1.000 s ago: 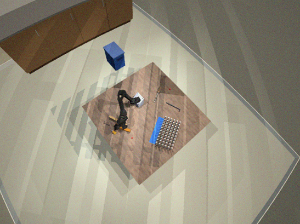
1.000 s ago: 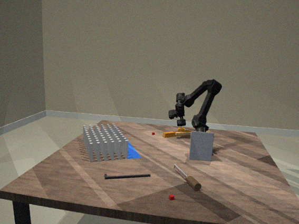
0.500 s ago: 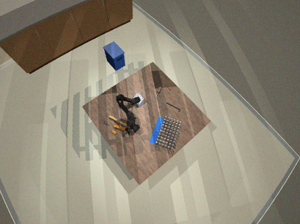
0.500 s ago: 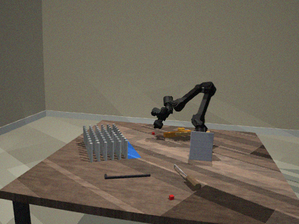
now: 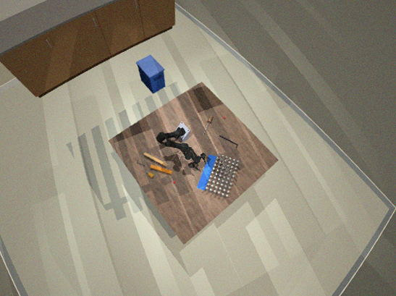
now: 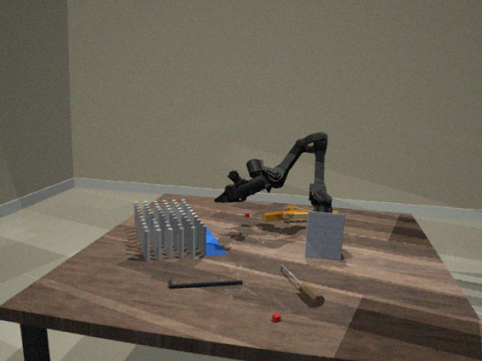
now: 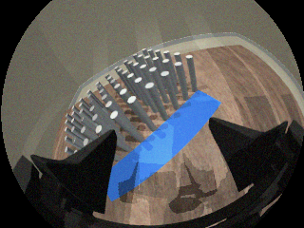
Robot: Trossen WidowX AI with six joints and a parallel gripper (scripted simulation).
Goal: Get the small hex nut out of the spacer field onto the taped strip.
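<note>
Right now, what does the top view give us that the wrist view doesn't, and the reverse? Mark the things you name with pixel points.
Only top: the blue bin [image 5: 150,74], the wooden cabinets [image 5: 104,32], the black hooked rod [image 5: 228,140] and the orange bar [image 5: 161,169].

Only wrist: the spacers' shafts rising at a slant from the table, and a close look between the claw's open fingers.

Both: the spacers [image 5: 221,175] [image 7: 149,85], the blue tape strip [image 5: 206,172] [image 7: 161,149] and the claw [image 5: 203,164] [image 7: 163,128], holding nothing. I can't make out the nut in either.

Two red cubes: one near [image 5: 224,117] [image 6: 275,318], one far [image 5: 174,182] [image 6: 246,214]. One blue strip [image 5: 206,172] [image 6: 213,244] [image 7: 163,149]. One black hooked bar [image 5: 228,140] [image 6: 204,284], one wooden-handled tool [image 5: 210,119] [image 6: 311,293], one orange bar [image 5: 161,169] [image 6: 282,215]. Spacers [image 5: 221,175] [image 6: 169,240] [image 7: 158,104] at left: dozens, probably, too crowded for an exact count.
</note>
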